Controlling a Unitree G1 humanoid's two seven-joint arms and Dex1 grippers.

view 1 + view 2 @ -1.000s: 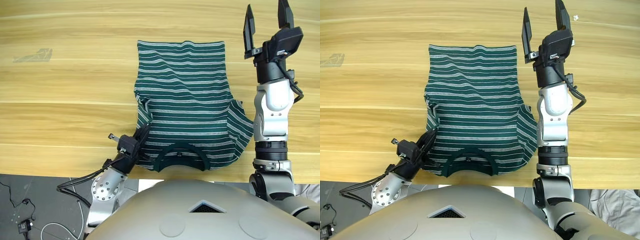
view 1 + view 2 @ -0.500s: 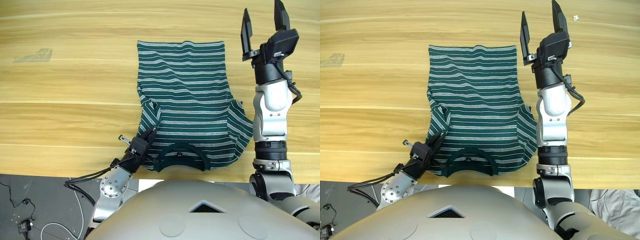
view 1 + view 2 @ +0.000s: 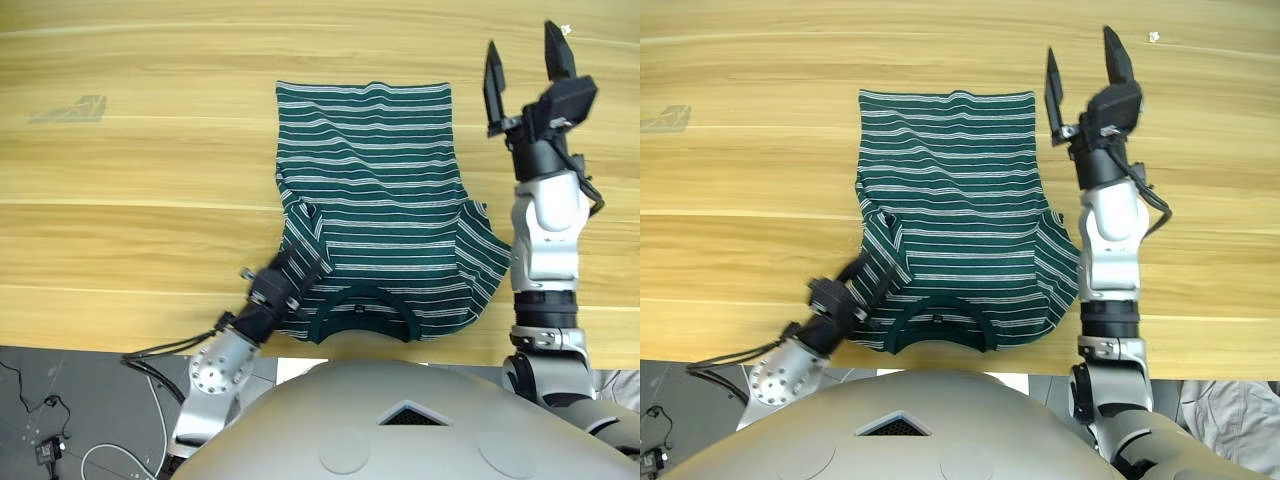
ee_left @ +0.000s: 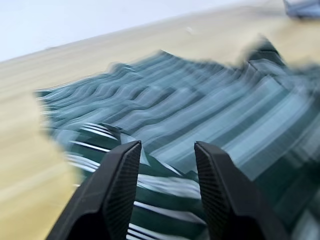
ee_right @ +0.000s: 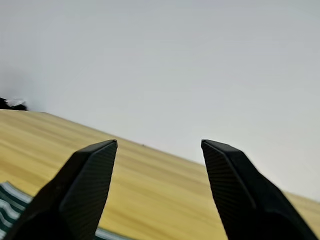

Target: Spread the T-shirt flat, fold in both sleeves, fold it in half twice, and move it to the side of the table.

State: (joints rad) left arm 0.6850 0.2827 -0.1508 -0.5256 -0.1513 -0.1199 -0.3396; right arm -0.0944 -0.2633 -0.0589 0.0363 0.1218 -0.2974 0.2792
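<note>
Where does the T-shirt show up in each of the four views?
Left eye view: T-shirt just right of centre, collar nearest the robot.
Right eye view: T-shirt at centre.
Left wrist view: T-shirt beyond the left hand.
Right wrist view: T-shirt edge beside the right hand.
Shared landmark: wooden table.

The wooden table carries a green striped T-shirt, collar at the near edge. Its left sleeve lies folded inward by the left gripper. Its right sleeve lies spread out, nearer than the right gripper. A white speck lies just beside that gripper's tip.
</note>
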